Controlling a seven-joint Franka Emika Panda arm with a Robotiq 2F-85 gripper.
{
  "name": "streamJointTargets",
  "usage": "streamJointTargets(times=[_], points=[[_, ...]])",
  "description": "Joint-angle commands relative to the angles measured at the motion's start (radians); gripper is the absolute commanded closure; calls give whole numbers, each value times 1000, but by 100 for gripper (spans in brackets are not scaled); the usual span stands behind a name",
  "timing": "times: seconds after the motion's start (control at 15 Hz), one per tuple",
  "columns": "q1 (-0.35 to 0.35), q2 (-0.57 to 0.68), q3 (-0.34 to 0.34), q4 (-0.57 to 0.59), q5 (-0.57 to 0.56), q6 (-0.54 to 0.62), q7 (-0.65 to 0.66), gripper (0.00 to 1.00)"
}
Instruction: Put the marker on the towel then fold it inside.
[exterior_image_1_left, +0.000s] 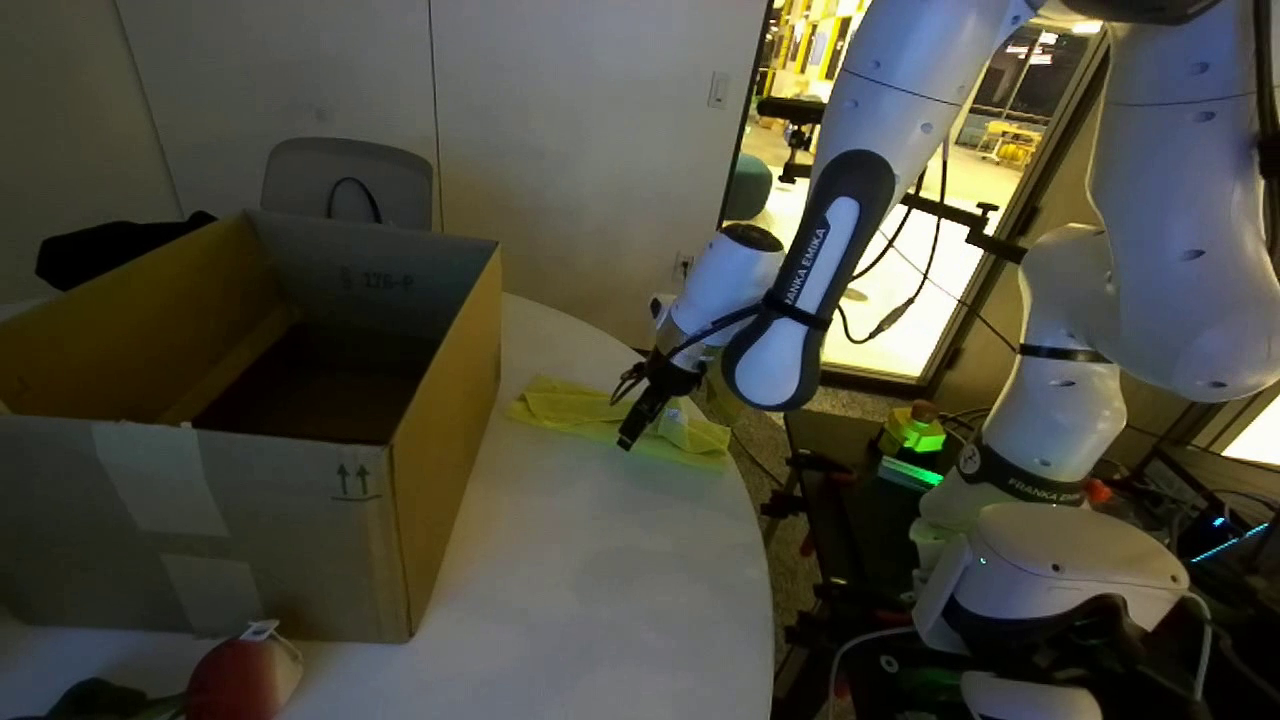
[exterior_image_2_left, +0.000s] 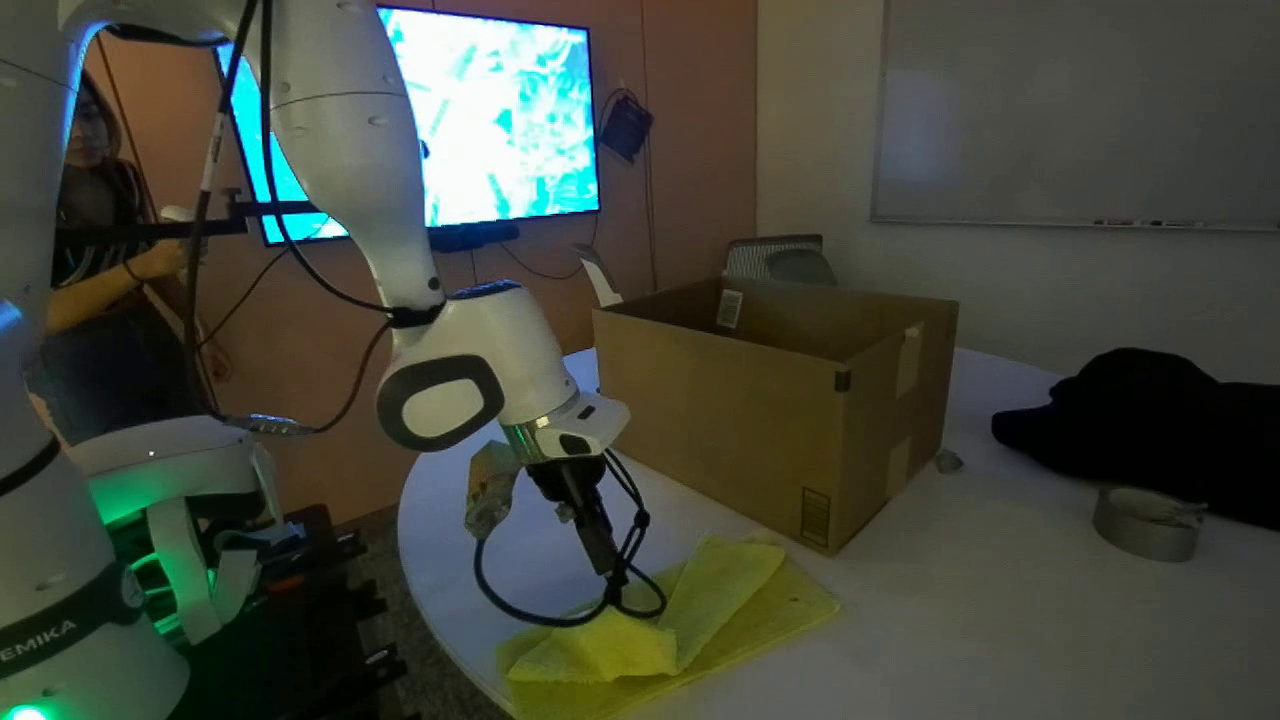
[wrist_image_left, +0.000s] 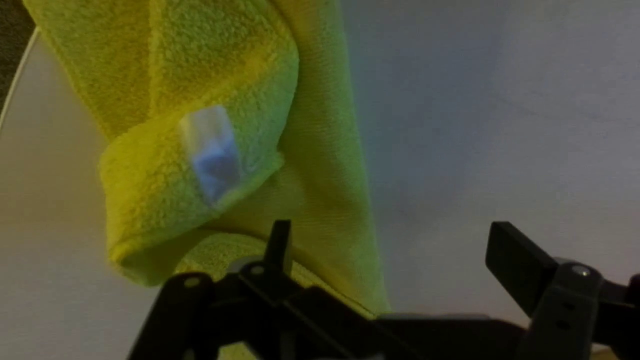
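The bright yellow-green, wrinkled cloth towel (wrist_image_left: 265, 115) lies on the white, curved-edge worktop (exterior_image_1_left: 600, 580) with flaps turned over itself, so I judge the folding well along. I can't see the marker in any view; it may be under those flaps, which hide whatever they cover. My black two-fingered hand (wrist_image_left: 391, 225) stands spread wide, gripping nothing, so if the marker is inside, I'd say only tidying the fold and backing away remain.

White arm (exterior_image_1_left: 905, 75), FRANKA EMIKA lettering (exterior_image_1_left: 806, 266), black cables (exterior_image_2_left: 267, 120), angular black hand (wrist_image_left: 390, 242).
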Motion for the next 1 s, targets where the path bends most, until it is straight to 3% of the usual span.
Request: streamJointTargets(times=[0.0,0.4,0.67,0.73,0.87,0.93], points=[[-114,89,63,113,-74,-56,-32,0],[-198,223,76,261,-147,-170,-86,0],[-259,241,110,314,-169,-251,-128,2],[-273,232,119,313,-172,-266,-142,27],[-299,202,139,301,-175,-296,-169,27],[-305,188,141,295,-177,-308,-181,35]])
